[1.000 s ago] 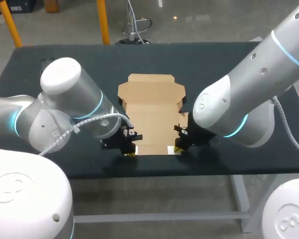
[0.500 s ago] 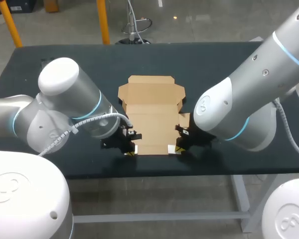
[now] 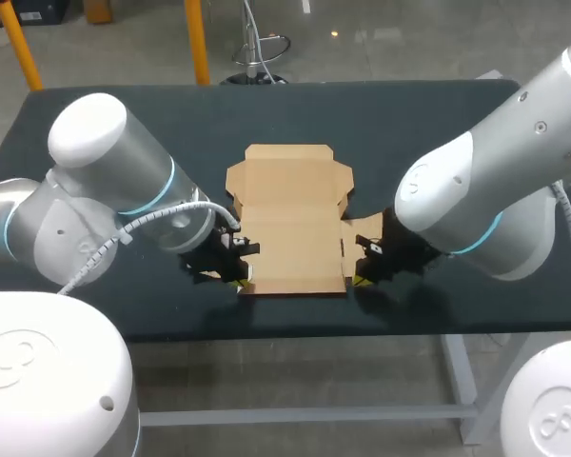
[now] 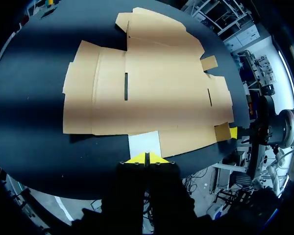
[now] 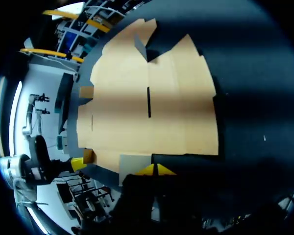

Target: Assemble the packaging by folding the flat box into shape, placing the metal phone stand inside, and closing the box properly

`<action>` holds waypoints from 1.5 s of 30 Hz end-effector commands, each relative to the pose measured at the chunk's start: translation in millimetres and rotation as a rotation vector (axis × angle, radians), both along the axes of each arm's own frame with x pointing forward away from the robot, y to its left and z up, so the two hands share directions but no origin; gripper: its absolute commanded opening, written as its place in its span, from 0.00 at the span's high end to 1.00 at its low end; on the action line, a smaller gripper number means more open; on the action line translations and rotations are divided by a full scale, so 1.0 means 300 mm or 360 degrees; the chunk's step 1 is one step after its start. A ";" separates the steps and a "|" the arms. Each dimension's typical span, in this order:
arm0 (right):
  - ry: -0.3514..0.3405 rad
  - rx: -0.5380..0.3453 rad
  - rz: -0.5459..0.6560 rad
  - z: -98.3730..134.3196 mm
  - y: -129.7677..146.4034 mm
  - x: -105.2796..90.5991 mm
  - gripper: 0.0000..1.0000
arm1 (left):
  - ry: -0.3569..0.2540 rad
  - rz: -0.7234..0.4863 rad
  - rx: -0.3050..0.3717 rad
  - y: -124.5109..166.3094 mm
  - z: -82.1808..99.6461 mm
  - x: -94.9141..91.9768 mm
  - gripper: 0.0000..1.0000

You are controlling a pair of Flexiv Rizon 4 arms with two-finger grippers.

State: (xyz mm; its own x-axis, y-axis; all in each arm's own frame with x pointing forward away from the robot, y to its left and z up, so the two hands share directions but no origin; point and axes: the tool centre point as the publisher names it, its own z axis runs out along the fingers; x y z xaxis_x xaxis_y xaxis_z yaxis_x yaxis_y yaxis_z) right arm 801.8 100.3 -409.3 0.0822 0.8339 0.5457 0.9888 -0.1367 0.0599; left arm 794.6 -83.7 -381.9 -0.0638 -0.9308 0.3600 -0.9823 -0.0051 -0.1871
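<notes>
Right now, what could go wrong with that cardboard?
The flat box lies close to the near edge of the table, so a nudge could slide it off. The left gripper and right gripper sit at its near corners and might crumple a flap.

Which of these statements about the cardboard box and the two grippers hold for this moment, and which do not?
1. The box lies flat and unfolded on the table. True.
2. A metal phone stand sits on the cardboard. False: no stand is in view anywhere on the table.
3. The left gripper and the right gripper are at the box's near edge, one by each corner. True.
4. The right gripper's fingers stand wide apart. False: in the right wrist view its yellow tips are closed together.
</notes>
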 end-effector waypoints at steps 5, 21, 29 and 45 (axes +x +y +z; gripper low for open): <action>-0.0012 0.0390 0.0061 0.054 -0.081 0.026 1.00 | 0.0027 -0.0009 -0.0026 0.050 0.053 0.019 1.00; -0.0048 0.0552 0.0132 0.163 -0.183 0.128 1.00 | 0.0024 -0.0047 -0.0103 0.155 0.161 0.109 0.85; -0.0038 0.0603 0.0145 0.192 -0.230 0.207 0.72 | 0.0021 -0.0087 -0.0109 0.199 0.202 0.158 0.00; -0.0061 0.0667 0.0122 0.256 -0.287 0.342 0.00 | -0.0034 -0.0323 -0.0223 0.280 0.303 0.263 0.00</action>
State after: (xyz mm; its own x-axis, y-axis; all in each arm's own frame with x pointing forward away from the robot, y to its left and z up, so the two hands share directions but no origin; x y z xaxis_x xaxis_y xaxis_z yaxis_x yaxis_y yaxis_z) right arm 899.0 19.8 -336.4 0.0213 0.6706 0.7415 0.9918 -0.1074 0.0686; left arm 870.9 -6.3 -295.4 -0.2416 -0.8483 0.4712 -0.9630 0.1497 -0.2243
